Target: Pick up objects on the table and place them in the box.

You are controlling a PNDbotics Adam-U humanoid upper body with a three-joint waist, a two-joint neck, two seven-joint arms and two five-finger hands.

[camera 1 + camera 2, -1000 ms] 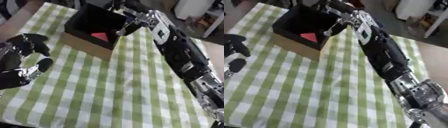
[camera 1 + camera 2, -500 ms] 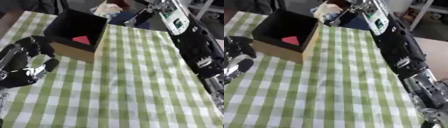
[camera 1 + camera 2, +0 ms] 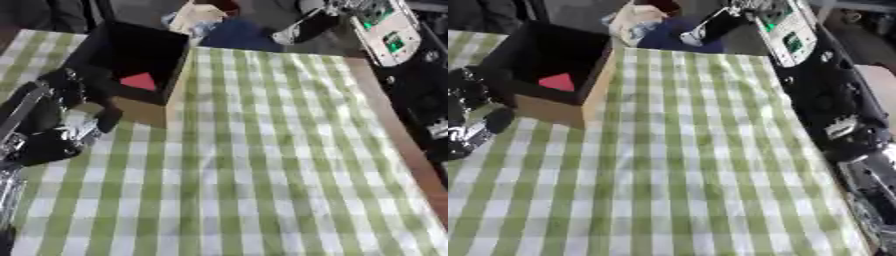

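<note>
The box (image 3: 144, 111) stands at the table's far left; it has tan outer walls and a black inside. A red flat piece (image 3: 137, 81) lies on its floor. My left hand (image 3: 48, 122) hangs open just left of the box's near corner, fingers relaxed and holding nothing. My right arm (image 3: 798, 55) runs up the right side, and its hand (image 3: 302, 31) is a dark blurred shape past the table's far edge, right of the box. I see no loose object on the cloth.
A green-and-white checked cloth (image 3: 254, 165) covers the table, whose brown right edge (image 3: 398, 145) shows. Beyond the far edge lie a beige bundle (image 3: 197, 17) and something blue (image 3: 241, 39).
The camera has shifted, so the box now sits further left. My right hand has left the spot over the box and risen past the far edge. My left hand now shows close to the box.
</note>
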